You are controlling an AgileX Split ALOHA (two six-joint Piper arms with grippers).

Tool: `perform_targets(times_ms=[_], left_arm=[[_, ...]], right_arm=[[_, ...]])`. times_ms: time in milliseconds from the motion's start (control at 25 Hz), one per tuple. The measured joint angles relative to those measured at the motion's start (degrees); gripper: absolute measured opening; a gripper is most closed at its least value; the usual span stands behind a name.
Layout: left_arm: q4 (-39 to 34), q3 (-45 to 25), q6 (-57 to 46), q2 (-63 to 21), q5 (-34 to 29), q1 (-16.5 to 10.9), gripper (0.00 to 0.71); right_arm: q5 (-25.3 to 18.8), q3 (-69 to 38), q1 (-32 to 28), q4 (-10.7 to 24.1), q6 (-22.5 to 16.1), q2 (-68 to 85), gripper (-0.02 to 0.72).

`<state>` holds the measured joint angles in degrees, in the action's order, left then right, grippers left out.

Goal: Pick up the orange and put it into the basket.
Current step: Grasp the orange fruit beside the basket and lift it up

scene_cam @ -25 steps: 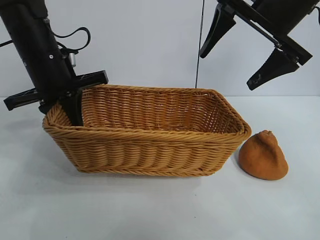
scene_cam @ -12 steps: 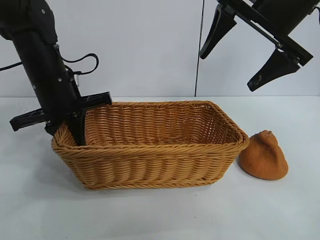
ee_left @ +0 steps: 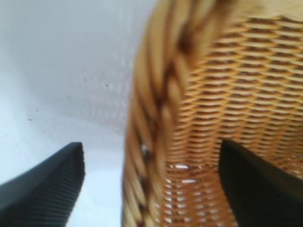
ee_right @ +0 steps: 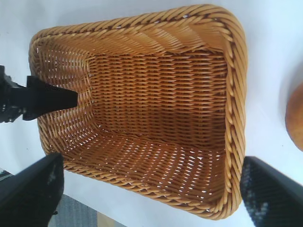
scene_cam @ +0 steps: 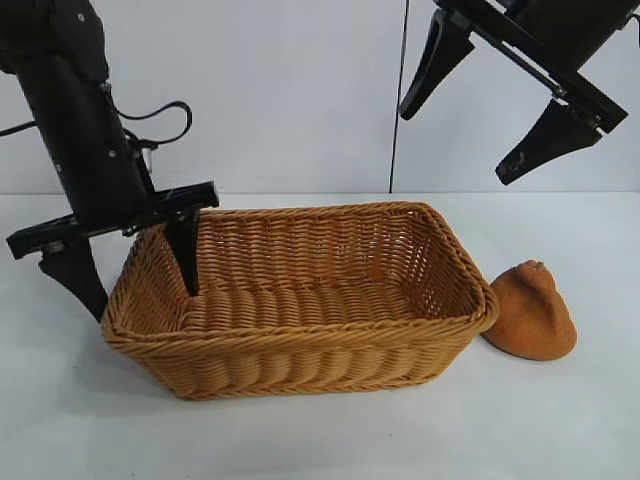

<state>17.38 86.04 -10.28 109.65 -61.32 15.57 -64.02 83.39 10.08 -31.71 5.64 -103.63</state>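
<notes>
orange not yet picked up; it sits on the bench, touching or just beside the basket's right end. from the tool outward: my left tool has its fingers apart, straddling the left rim of the basket, one finger inside, one outside, not clamped as far as i can see. my right tool hangs high above the basket's right side, fingers spread wide, holding nothing. judgement: nothing of the task is done; reach, grasp, lift and drop all remain. room: open bench lies right of and in front of the fruit; the rim crowds its left side, so i would approach from above.
</notes>
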Motion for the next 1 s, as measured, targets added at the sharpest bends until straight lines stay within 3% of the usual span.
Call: perform_targets(times_ms=[200, 480, 800, 1000], left_arm=[[-4.9, 0.4, 1.3, -3.6, -2.6, -2.8, 0.571], [-10.8, 1.0, 5.1, -5.4, -6.6, -9.6, 0.571], [-14.2, -0.4, 6.1, -12.5, -8.1, -10.5, 0.571], [-14.4, -9.8, 7.2, -24.2, -8.1, -10.5, 0.571]], right_arm=[[-0.1, 0.0, 0.0, 0.0, 0.0, 0.0, 0.694], [-0.2, 0.0, 0.0, 0.0, 0.0, 0.0, 0.694], [-0.2, 0.0, 0.0, 0.0, 0.0, 0.0, 0.694], [-0.2, 0.0, 0.0, 0.0, 0.0, 0.0, 0.694]])
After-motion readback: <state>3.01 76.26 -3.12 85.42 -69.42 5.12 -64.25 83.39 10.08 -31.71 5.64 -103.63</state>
